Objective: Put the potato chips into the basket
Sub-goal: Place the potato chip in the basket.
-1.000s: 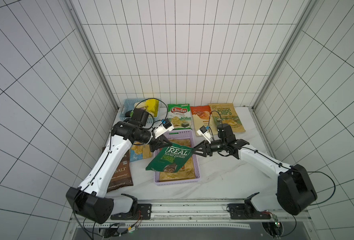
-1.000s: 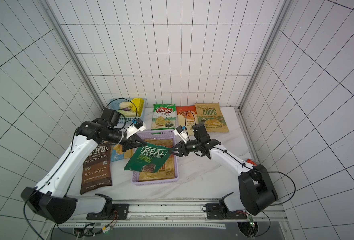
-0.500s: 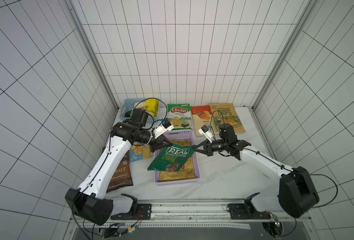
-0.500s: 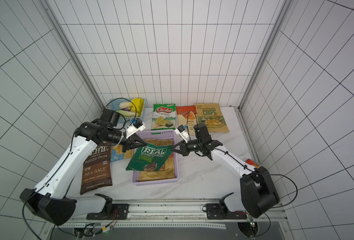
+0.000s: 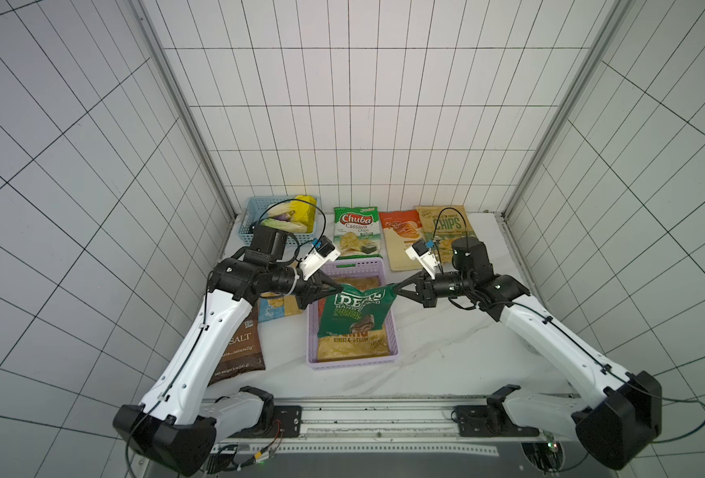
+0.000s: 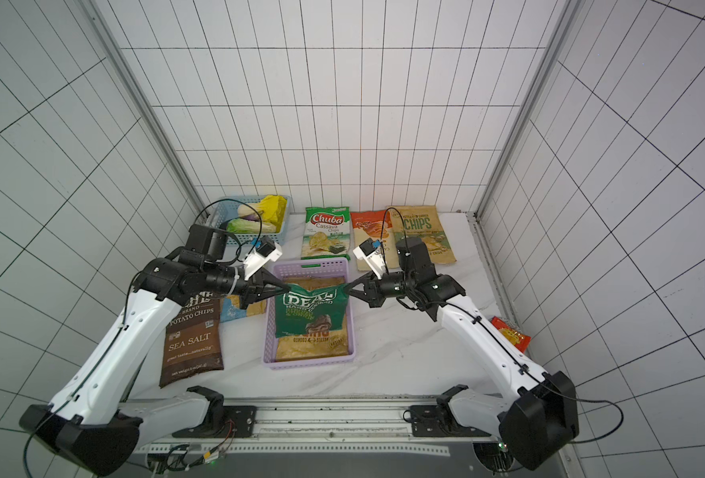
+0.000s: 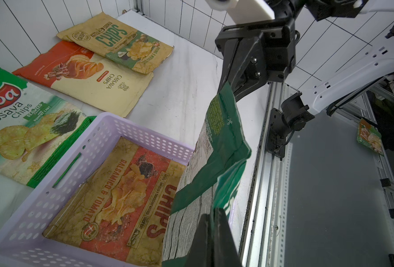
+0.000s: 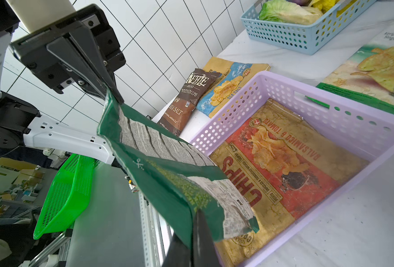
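Observation:
The dark green REAL bag (image 5: 357, 312) (image 6: 309, 312) hangs over the lilac basket (image 5: 353, 363) (image 6: 309, 363), stretched by its top edge between both grippers. My left gripper (image 5: 338, 287) (image 7: 214, 211) is shut on the bag's left top corner. My right gripper (image 5: 396, 287) (image 8: 199, 212) is shut on the right top corner. In the basket lies a tan CHIPS bag (image 5: 353, 345) (image 8: 284, 161), partly hidden by the hanging bag. Other chip bags lie on the table: Chuba (image 5: 356, 234), orange-cream cassava (image 5: 402, 242), tan CHIPS (image 5: 446, 227), brown Kettle (image 6: 191, 335) and a blue-tan bag (image 6: 235, 310).
A blue basket (image 5: 260, 215) with vegetables stands at the back left. A small red packet (image 6: 510, 333) lies at the table's right edge. The metal rail (image 5: 363, 414) runs along the front, and tiled walls close in three sides.
My right gripper has shut on the REAL bag's free top corner. The bag, which hung slanted from the left gripper, now hangs level between both.

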Controlling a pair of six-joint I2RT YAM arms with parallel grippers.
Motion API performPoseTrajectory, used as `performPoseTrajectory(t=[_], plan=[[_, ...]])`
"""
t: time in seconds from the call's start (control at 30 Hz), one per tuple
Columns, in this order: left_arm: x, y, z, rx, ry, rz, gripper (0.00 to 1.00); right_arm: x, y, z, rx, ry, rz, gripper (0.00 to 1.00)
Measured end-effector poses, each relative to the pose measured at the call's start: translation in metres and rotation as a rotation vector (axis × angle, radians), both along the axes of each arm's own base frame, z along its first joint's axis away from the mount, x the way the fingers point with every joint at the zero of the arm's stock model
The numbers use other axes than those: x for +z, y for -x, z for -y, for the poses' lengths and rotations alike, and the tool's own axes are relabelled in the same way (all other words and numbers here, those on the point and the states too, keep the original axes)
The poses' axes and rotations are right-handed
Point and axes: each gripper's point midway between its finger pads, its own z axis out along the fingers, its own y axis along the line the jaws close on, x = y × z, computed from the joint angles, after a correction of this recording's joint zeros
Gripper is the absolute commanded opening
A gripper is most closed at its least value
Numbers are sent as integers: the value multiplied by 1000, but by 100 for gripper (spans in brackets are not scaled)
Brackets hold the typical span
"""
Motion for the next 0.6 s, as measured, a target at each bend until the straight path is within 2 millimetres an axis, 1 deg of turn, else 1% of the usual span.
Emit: performPoseTrajectory(t=[0.17,0.33,0.4,0.5,0.6], plan=[[-15,3,-3,21,-20,-63,0,-12,16,-3,7,87,-44,0],[-21,9,-8,28,-32,-103,0,-24,30,-2,8,157,-78,0],[-21,15,-9,17,-31,-120,0,-23,34,1,2,166,-81,0],[-22,26,-10,-11,-24,-146,0,-15,41,7,-7,159,-72,0],[-25,38,-10,-43,-19,-178,0,-13,45,9,-9,167,-78,0]])
